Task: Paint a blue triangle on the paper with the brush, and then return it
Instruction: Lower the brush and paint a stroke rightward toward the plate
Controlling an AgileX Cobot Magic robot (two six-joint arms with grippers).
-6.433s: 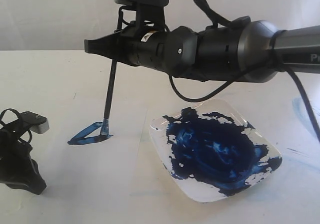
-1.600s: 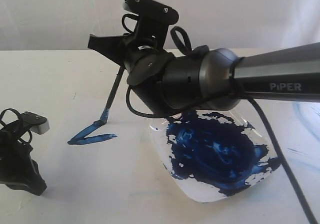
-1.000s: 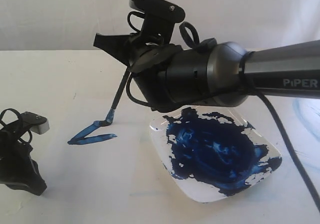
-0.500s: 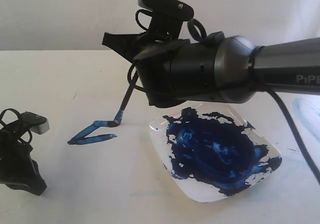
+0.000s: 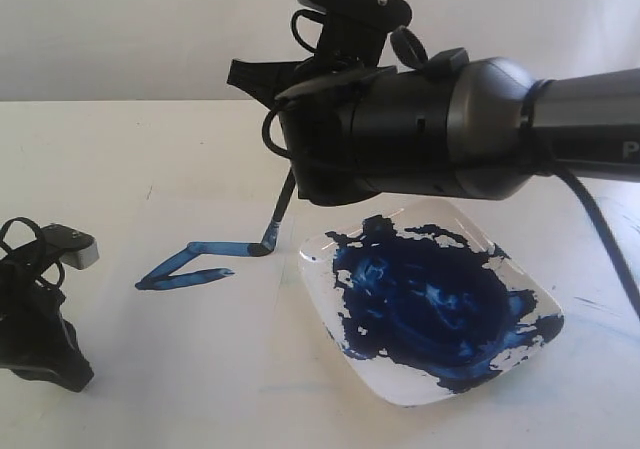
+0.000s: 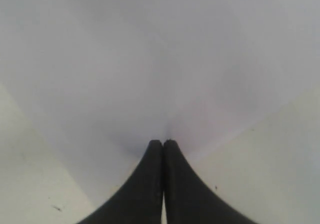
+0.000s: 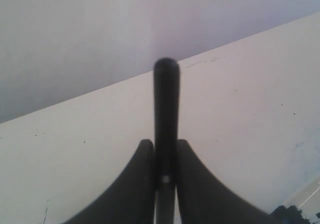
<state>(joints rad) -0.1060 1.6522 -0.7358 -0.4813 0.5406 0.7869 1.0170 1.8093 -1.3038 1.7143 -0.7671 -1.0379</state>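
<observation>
**Blue bristles on the paper beside the plate**

Nearest to us sits the clear plate (image 5: 420, 397), its middle covered by a dark blue paint pool (image 5: 430, 304). Well to the left of the plate, low over the table (image 5: 60, 129), we see the left gripper (image 5: 40, 309). In its wrist view, the left gripper (image 6: 163, 149) has its two black fingers (image 6: 145, 189) pressed together with nothing between them.

Between that gripper and the plate lies the blue triangle (image 5: 195, 264) on the white paper (image 5: 190, 219). We see it as a streaky outline. Two strokes meet in a point on the side away from the plate. The longer stroke runs toward the plate's left rim, and the side nearest the plate is not closed.

The brush (image 5: 280, 209) stands with its tip on the paper at the plate end of the longer stroke, just beside the rim. Its black handle leans up toward the plate side.

Above the plate's far edge hangs the right gripper (image 5: 255, 74). In its wrist view, the right gripper (image 7: 165, 151) shows both fingers (image 7: 192, 184) clamped on the brush (image 7: 166, 94). The rounded end of the handle sticks out past the fingers.

Beyond the plate, we see a plain pale wall (image 5: 120, 29).
</observation>
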